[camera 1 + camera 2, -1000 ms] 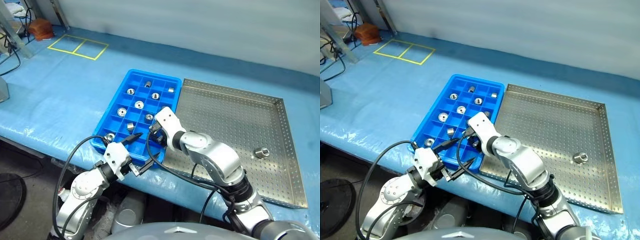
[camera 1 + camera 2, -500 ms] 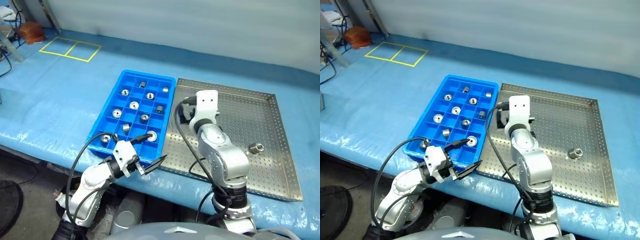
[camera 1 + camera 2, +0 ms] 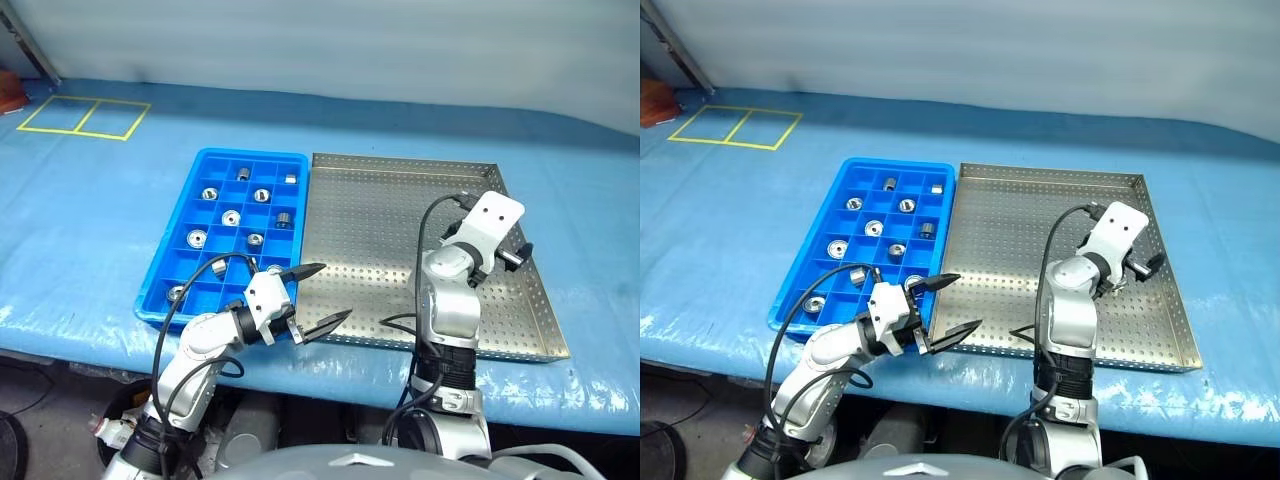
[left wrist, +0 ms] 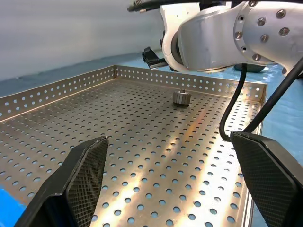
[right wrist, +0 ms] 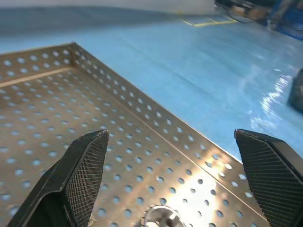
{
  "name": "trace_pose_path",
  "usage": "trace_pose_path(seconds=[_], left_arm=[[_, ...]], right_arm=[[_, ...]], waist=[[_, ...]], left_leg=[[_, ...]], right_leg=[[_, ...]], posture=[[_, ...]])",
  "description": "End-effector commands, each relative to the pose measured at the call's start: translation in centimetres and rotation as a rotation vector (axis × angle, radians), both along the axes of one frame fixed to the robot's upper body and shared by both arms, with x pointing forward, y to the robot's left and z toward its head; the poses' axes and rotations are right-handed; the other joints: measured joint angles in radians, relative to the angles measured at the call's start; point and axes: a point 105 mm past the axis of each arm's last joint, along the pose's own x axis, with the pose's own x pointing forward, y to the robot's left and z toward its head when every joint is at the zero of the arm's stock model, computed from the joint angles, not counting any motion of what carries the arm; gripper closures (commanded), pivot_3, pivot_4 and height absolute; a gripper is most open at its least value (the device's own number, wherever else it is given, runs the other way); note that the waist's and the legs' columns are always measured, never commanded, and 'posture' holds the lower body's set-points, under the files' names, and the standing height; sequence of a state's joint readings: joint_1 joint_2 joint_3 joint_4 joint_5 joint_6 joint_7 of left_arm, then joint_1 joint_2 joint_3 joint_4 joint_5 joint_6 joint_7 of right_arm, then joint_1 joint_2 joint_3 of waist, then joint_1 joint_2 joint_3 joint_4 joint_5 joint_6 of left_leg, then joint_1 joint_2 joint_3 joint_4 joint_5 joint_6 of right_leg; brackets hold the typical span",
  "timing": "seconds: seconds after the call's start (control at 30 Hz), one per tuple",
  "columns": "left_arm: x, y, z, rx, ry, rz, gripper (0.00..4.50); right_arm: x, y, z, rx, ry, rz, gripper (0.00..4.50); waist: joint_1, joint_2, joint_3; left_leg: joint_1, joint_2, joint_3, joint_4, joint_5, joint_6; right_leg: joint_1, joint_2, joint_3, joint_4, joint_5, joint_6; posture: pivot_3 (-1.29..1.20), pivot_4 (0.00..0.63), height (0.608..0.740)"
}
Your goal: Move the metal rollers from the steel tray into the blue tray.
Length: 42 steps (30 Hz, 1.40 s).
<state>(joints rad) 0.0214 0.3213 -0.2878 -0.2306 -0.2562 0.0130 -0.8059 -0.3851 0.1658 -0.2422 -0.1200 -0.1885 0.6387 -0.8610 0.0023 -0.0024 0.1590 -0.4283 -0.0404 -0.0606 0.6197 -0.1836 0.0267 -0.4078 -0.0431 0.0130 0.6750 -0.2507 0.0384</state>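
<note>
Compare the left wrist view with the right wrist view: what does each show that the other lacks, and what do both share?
Left wrist view, not the right: the right arm looming over the far corner of the steel tray. Right wrist view, not the left: a yellow tape marking far beyond the tray's rim. Both: the perforated steel tray, one metal roller on its floor, and open fingers, the left gripper and the right gripper, each holding nothing.

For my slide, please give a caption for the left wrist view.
Open left gripper faces the steel tray, where one metal roller remains below the right arm.
</note>
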Motion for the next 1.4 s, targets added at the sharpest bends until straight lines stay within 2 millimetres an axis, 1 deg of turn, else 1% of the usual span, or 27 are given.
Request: trace_pose_path(seconds=[0.03, 0.13, 0.3, 0.4, 0.6, 0.77, 0.87, 1.0, 1.03, 1.07, 1.1, 1.13, 1.23, 1.27, 1.33, 1.4], left_arm=[[0.0, -0.2, 0.4, -0.011, -0.018, -0.012, 0.00], [0.0, -0.2, 0.3, -0.007, -0.022, -0.010, 0.00], [-0.1, -0.1, 0.2, -0.006, -0.020, -0.008, 0.00], [-0.2, -0.1, 0.2, -0.007, -0.018, -0.008, 0.00], [-0.3, -0.2, 0.3, -0.009, -0.017, -0.007, 0.00], [-0.2, -0.3, 0.4, -0.010, -0.018, -0.007, 0.00], [-0.2, -0.4, 0.6, -0.010, -0.019, -0.008, 0.00], [-0.3, -0.5, 0.6, -0.009, -0.017, -0.010, 0.00], [-0.2, -0.5, 0.6, -0.010, -0.018, -0.009, 0.00], [-0.2, -0.5, 0.6, -0.010, -0.018, -0.008, 0.00], [-0.2, -0.6, 0.6, -0.010, -0.019, -0.007, 0.00], [-0.1, -0.6, 0.7, -0.011, -0.021, -0.004, 0.00], [0.0, -0.5, 0.7, -0.015, -0.025, 0.009, 0.00], [0.0, -0.5, 0.7, -0.016, -0.026, 0.012, 0.00], [0.2, -0.4, 0.7, -0.019, -0.032, 0.044, 0.00], [0.4, -0.2, 0.8, -0.028, -0.037, 0.078, 0.00]], right_arm=[[0.4, 0.8, 0.0, 0.087, -0.040, -0.041, 0.02], [0.7, 0.9, -1.1, 0.175, -0.034, -0.050, 0.02], [1.6, 1.2, -2.1, 0.226, -0.025, -0.030, 0.02], [2.1, 1.2, -2.6, 0.252, -0.021, -0.017, 0.02], [2.4, 1.2, -3.5, 0.290, -0.009, -0.018, 0.02], [2.8, 1.8, -4.6, 0.383, -0.014, 0.015, 0.02], [3.0, 2.2, -4.9, 0.406, -0.024, 0.039, 0.66], [2.8, 2.5, -5.1, 0.426, -0.029, 0.039, 1.97], [2.7, 2.6, -5.0, 0.430, -0.031, 0.038, 2.23], [2.7, 2.7, -4.9, 0.429, -0.034, 0.042, 2.60], [2.7, 2.8, -4.6, 0.427, -0.037, 0.049, 2.79], [2.8, 3.2, -4.0, 0.418, -0.043, 0.072, 2.77], [3.8, 4.5, -1.2, 0.276, -0.063, 0.219, 2.77], [4.0, 4.9, -0.5, 0.240, -0.070, 0.257, 2.77], [4.9, 7.8, 1.7, 0.134, -0.081, 0.457, 2.77], [5.2, 10.1, 2.8, 0.086, -0.077, 0.608, 2.77]], waist=[[-0.006, 0.000, 0.000], [-0.015, 0.000, 0.000], [-0.016, 0.000, 0.000], [-0.015, 0.000, 0.000], [-0.014, 0.001, 0.000], [-0.015, 0.001, 0.000], [-0.015, 0.001, 0.000], [-0.014, 0.001, 0.000], [-0.013, 0.001, 0.000], [-0.013, 0.001, 0.000], [-0.013, 0.001, 0.000], [-0.013, 0.001, 0.000], [-0.017, 0.002, 0.001], [-0.020, 0.002, 0.001], [-0.019, 0.002, 0.001], [-0.015, 0.002, 0.001]], left_leg=[[0.000, 0.000, 0.000, 0.000, 0.000, 0.000], [0.001, 0.000, 0.000, 0.001, 0.002, 0.002], [0.002, 0.000, 0.001, 0.002, 0.004, 0.004], [0.002, 0.000, 0.001, 0.002, 0.004, 0.004], [0.002, -0.001, 0.002, 0.002, 0.004, 0.004], [0.002, -0.001, 0.002, 0.002, 0.004, 0.004], [0.002, 0.000, 0.002, 0.002, 0.004, 0.004], [0.002, 0.000, 0.002, 0.002, 0.004, 0.004], [0.002, 0.000, 0.002, 0.002, 0.004, 0.004], [0.002, 0.000, 0.002, 0.002, 0.004, 0.004], [0.002, 0.000, 0.002, 0.002, 0.004, 0.004], [0.002, 0.000, 0.002, 0.002, 0.004, 0.004], [0.001, -0.001, 0.002, 0.002, 0.004, 0.004], [0.001, 0.000, 0.003, 0.001, 0.004, 0.004], [0.001, 0.000, 0.002, 0.001, 0.004, 0.004], [0.001, 0.000, 0.002, 0.000, 0.004, 0.004]], right_leg=[[0.000, 0.001, 0.000, 0.001, 0.000, 0.000], [0.000, 0.001, 0.000, 0.002, 0.001, 0.001], [0.002, 0.002, 0.001, 0.002, 0.000, 0.006], [0.002, 0.001, 0.001, 0.002, 0.001, 0.005], [0.002, 0.001, 0.001, 0.002, 0.003, 0.003], [0.002, 0.002, 0.001, 0.002, 0.003, 0.003], [0.002, 0.002, 0.001, 0.002, 0.003, 0.003], [0.002, 0.002, 0.001, 0.002, 0.003, 0.003], [0.002, 0.002, 0.001, 0.002, 0.003, 0.003], [0.002, 0.002, 0.001, 0.002, 0.003, 0.003], [0.002, 0.001, 0.001, 0.002, 0.003, 0.003], [0.002, 0.001, 0.001, 0.002, 0.003, 0.003], [0.001, 0.001, 0.002, 0.002, 0.003, 0.003], [0.000, 0.001, 0.003, 0.002, 0.003, 0.003], [0.000, 0.002, 0.002, 0.002, 0.002, 0.003], [0.000, 0.002, 0.002, 0.002, 0.002, 0.004]], posture=[[0.07, 0.150, 0.740], [0.07, 0.150, 0.740], [0.08, 0.150, 0.740], [0.09, 0.150, 0.740], [0.09, 0.150, 0.740], [0.09, 0.150, 0.740], [0.10, 0.150, 0.740], [0.10, 0.150, 0.740], [0.10, 0.150, 0.740], [0.10, 0.150, 0.740], [0.10, 0.150, 0.740], [0.10, 0.150, 0.740], [0.10, 0.150, 0.740], [0.10, 0.150, 0.740], [0.13, 0.150, 0.740], [0.16, 0.150, 0.740]])
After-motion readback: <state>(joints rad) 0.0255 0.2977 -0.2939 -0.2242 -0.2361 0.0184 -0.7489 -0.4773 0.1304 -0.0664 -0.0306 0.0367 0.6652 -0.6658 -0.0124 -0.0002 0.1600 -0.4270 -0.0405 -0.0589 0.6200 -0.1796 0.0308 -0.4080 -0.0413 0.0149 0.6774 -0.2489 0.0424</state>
